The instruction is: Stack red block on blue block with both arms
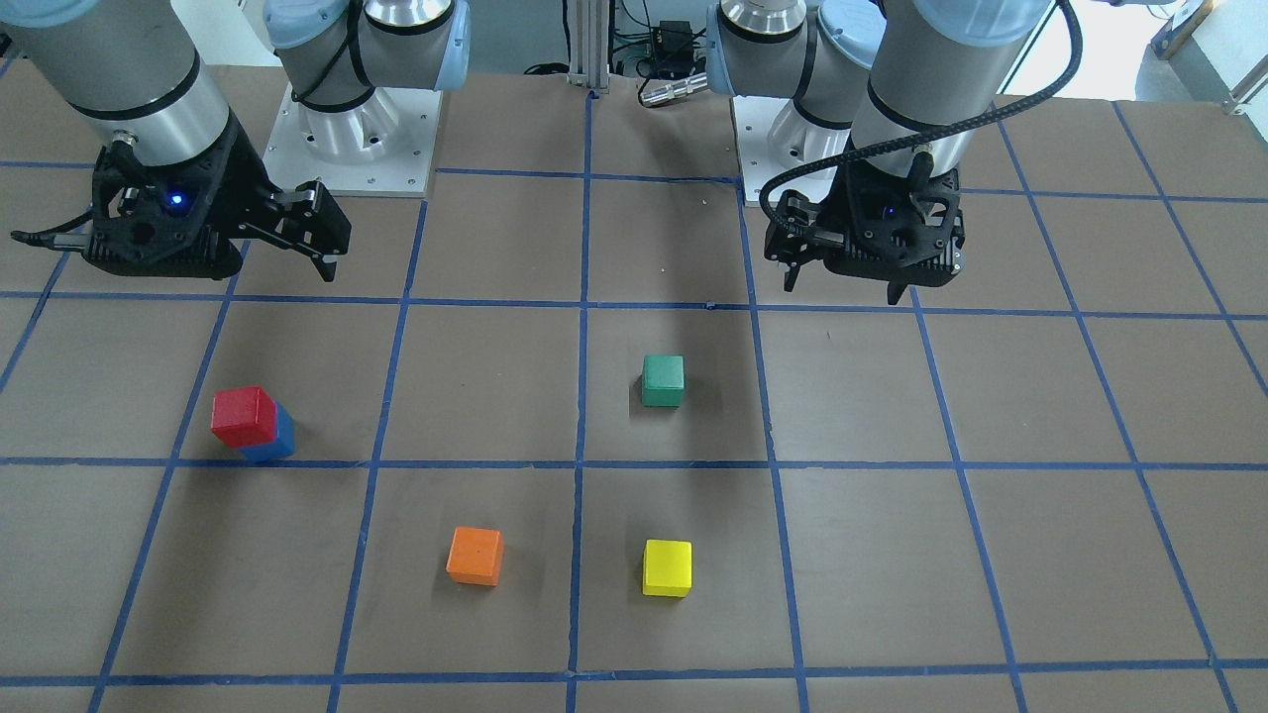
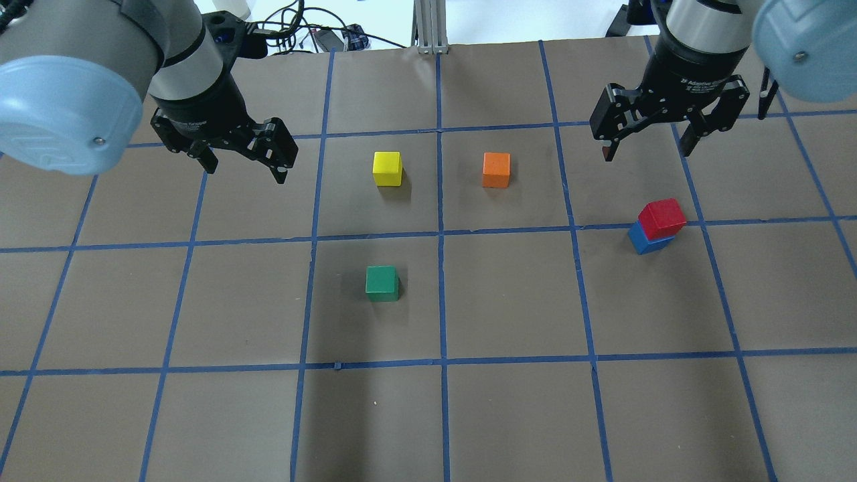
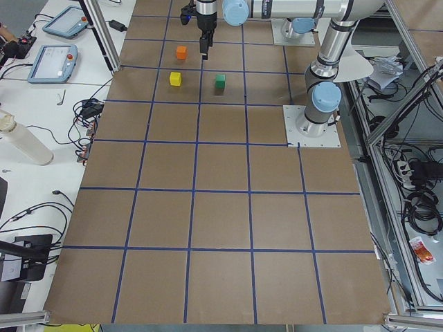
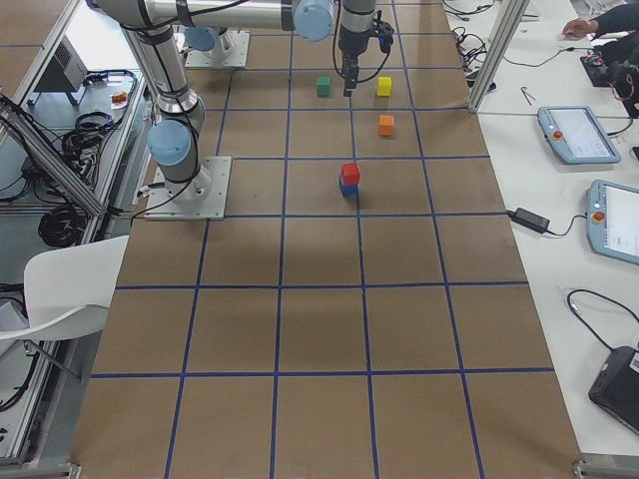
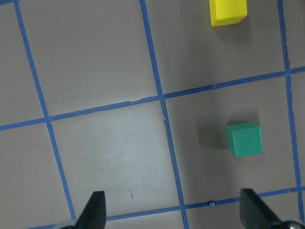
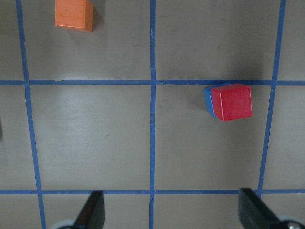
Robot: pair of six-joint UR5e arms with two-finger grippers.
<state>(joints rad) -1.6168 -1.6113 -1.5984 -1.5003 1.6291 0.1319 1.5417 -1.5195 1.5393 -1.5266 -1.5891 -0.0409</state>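
The right pincer (image 2: 646, 150) hangs above the counter (image 2: 509, 301) with its jaws spread wide and nothing between them. Its wrist camera looks straight down past both fingertips onto the counter, with the orange block and the red-and-blue stack in view. Just farther from the robot than this pincer, on the robot's right side of the counter, is the red block (image 2: 663, 217). It rests on top of the blue block (image 2: 644, 241), touching it and clear of the pincer. The two do not line up squarely (from the right wrist view a strip of blue shows along one side of the red).

The left pincer (image 2: 245, 171) hangs over the robot's left side, well apart from the stack, equally wide open and empty. Between the two arms lie the yellow block (image 2: 387, 168) and the orange block (image 2: 496, 169) on the far side, with the green block (image 2: 382, 282) nearer the robot. All three are flat on the counter and apart from one another.

As I judge it, the stacking is done: red is on blue and neither arm has hold of anything. The slight offset looks stable enough, so nothing seems left but parking the arms.
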